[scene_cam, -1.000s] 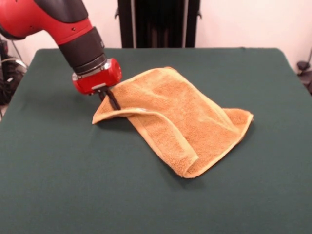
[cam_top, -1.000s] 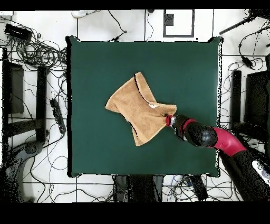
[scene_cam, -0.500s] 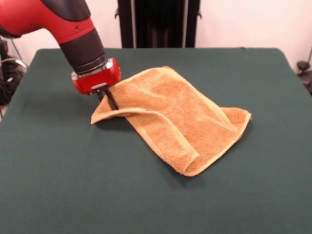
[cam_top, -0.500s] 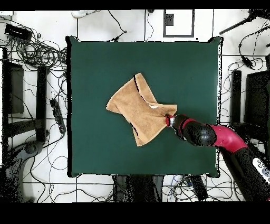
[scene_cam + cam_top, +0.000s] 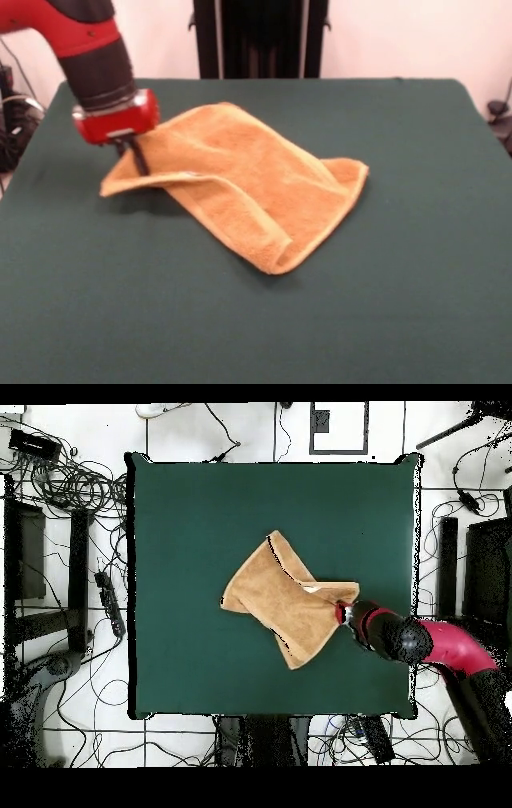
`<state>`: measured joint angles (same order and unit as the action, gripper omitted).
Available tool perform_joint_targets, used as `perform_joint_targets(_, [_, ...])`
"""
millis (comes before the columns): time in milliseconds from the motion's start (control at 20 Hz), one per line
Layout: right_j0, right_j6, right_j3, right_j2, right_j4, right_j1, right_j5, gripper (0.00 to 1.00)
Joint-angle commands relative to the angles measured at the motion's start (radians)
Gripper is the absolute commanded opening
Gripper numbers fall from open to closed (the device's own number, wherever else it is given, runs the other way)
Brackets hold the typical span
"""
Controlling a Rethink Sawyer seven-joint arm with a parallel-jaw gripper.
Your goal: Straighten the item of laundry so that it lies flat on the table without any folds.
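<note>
Dragged along with the arm, the towel [image 5: 240,180] now lies nearer the left edge of the table [image 5: 416,320] in the front view than it did a second ago, and the gripper [image 5: 136,157] has shifted the same way while holding its height just above the cloth. I read the pull as a way to draw the doubled layer out: the towel is folded over itself, with a raised fold running from the held corner toward the near side, and a small flap poking out at its right end. It sits around the middle of the table, somewhat toward the robot's side and well clear of every edge. The held corner is lifted slightly off the felt, which keeps the hem taut while the rest trails behind and rubs against the surface. As for the jaws, they look closed together on the towel's corner; I see the dark fingers [image 5: 139,160] pinching down into the hem with no gap between them. From overhead, the gripper [image 5: 345,612] meets the towel [image 5: 285,596] at the corner nearest the table's right edge.
</note>
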<state>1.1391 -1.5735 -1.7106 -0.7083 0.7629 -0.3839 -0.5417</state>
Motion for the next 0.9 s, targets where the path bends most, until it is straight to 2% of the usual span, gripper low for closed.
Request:
perform_joint_targets(50, [0.029, 0.218, 0.076, 0.011, 0.010, -0.086, -0.142, 0.00])
perform_joint_targets(250, [0.036, 0.196, 0.036, -0.024, -0.050, -0.134, -0.200, 0.00])
perform_joint_targets(350, [0.036, 0.197, 0.022, -0.027, -0.042, -0.142, -0.199, 0.00])
perform_joint_targets(500, [0.033, 0.155, 0.019, 0.001, 0.007, -0.083, -0.130, 0.00])
perform_joint_targets(600, [0.016, 0.154, 0.014, 0.018, 0.053, -0.083, -0.104, 0.00])
perform_joint_targets(700, [0.002, 0.114, 0.015, 0.034, 0.055, -0.079, -0.096, 0.00])
perform_joint_targets(900, [-0.038, 0.082, 0.024, 0.063, 0.140, -0.076, -0.034, 0.00])
